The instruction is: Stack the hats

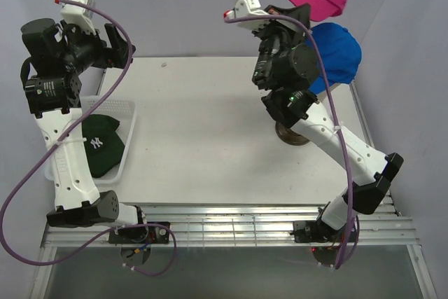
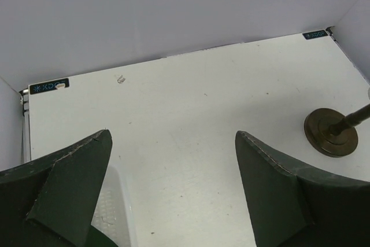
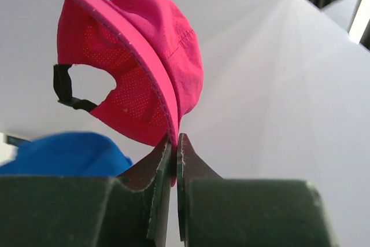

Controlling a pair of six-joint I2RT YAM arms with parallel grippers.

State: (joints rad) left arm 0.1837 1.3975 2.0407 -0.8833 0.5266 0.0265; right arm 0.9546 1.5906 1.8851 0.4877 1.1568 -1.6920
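Looking from the near edge outward: the white basket (image 1: 130, 113) sits on the left side of the table (image 1: 210, 138), right beside my left arm. The green cap (image 1: 105, 146) with the NY logo lies inside it, and the arm's white link covers part of it in the overhead view. A purple cable (image 1: 21, 194) loops off that arm past the table's left edge.

Over on the right, the stand's dark round base (image 2: 330, 132) rests on the table with a thin pole leaning up out of it. From overhead my right arm crosses over most of it.

The left gripper (image 2: 173, 133) is up high over the far-left part of the table, fingers spread wide, nothing between them.

Further back, the blue cap (image 1: 337, 50) sits up high at the far right, close to the right wall. The right arm's wrist hides its left part.

The right gripper (image 3: 175, 140) is pressed together on the brim of the pink cap (image 3: 139, 67), which hangs above the blue one. I can't tell if the two touch.

Walls box in the left, back and right edges. The open room is the white stretch between basket and stand.
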